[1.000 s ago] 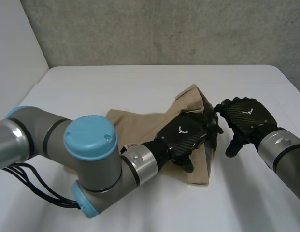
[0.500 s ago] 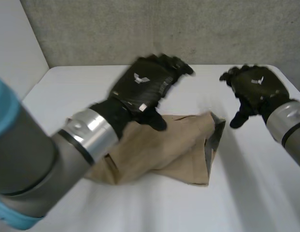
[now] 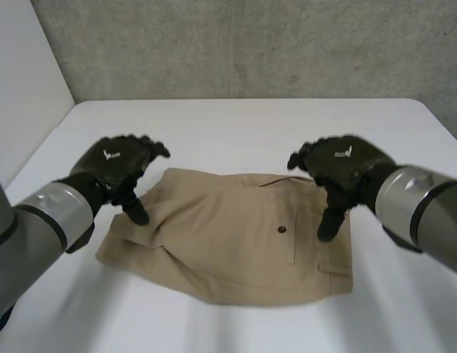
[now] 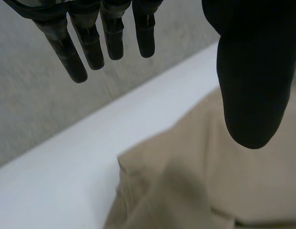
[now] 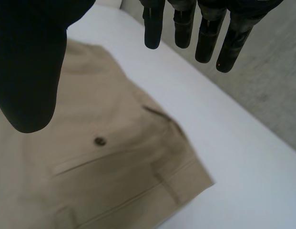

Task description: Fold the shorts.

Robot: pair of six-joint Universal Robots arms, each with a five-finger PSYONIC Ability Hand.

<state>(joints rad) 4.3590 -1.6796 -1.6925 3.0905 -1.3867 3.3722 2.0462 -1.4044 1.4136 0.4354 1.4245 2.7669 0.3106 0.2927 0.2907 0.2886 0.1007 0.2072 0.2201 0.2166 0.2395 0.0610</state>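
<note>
From where I stand, the shorts (image 3: 235, 235) lie flat in the middle of the white table (image 3: 235, 125), apparently laid one leg over the other. That makes the step in hand, as I judge it, the fold that brings one end across to the other.

To do it well, I'd start at the near edge. Each hand should come down on a corner and pinch every layer together, because the leg end looks rumpled and a loose layer could slip out. Then lift low and carry the leg end over toward the waistband end, the one with the button (image 3: 282, 229), keeping the long edges lined up.

The left hand (image 3: 114, 173) hovers over the leg end with its thumb hanging above the cloth and its fingers (image 4: 71, 52) spread apart, reaching past the cloth's far edge. It holds nothing.

The right hand (image 3: 338, 165) hovers over the waistband end in the same way. Its thumb hangs over the cloth near the button, and its fingers (image 5: 205, 33) are straight and apart, beyond the far edge. Neither hand seems to touch the cloth.
</note>
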